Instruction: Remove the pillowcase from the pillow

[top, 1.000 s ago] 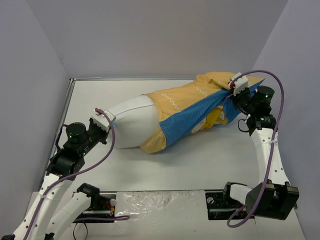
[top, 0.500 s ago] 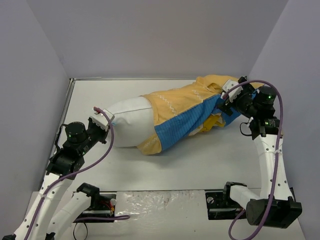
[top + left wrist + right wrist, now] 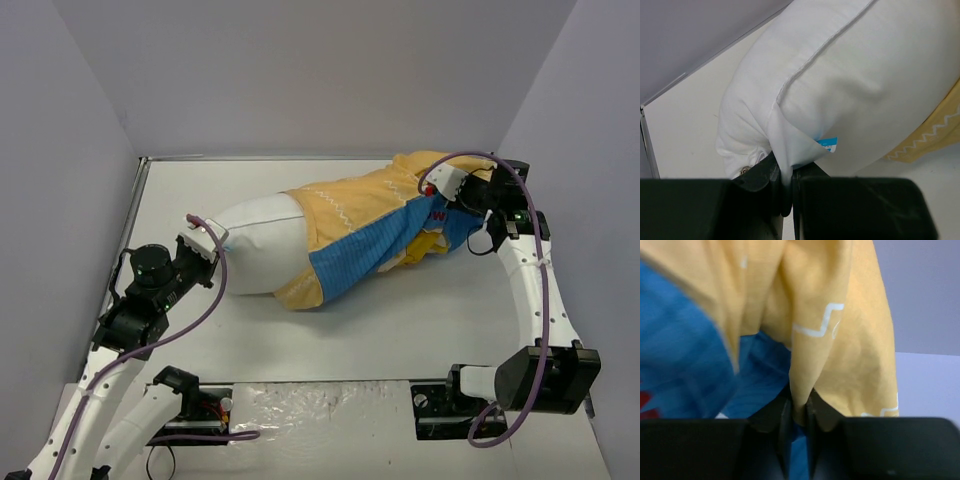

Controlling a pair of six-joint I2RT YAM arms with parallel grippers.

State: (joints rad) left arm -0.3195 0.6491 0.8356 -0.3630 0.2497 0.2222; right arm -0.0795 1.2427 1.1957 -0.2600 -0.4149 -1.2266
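Where the left gripper (image 3: 212, 243) sits at about 9 o'clock on the table (image 3: 420, 320), its jaws are clenched on a corner of the pillow (image 3: 262, 245), pinching a fold of white fabric just beside the small blue tag (image 3: 827, 144). The pillow lies across the middle of the table. Its 9 o'clock end is bare, and the rest is inside the pillowcase (image 3: 370, 215), which is turned partly yellow-side out. At about 2 o'clock the right gripper (image 3: 447, 187) is clamped on a fold of mustard fabric.

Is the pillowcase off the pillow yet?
Partly off: the pillowcase covers the right part of the pillow, whose white left end lies bare.
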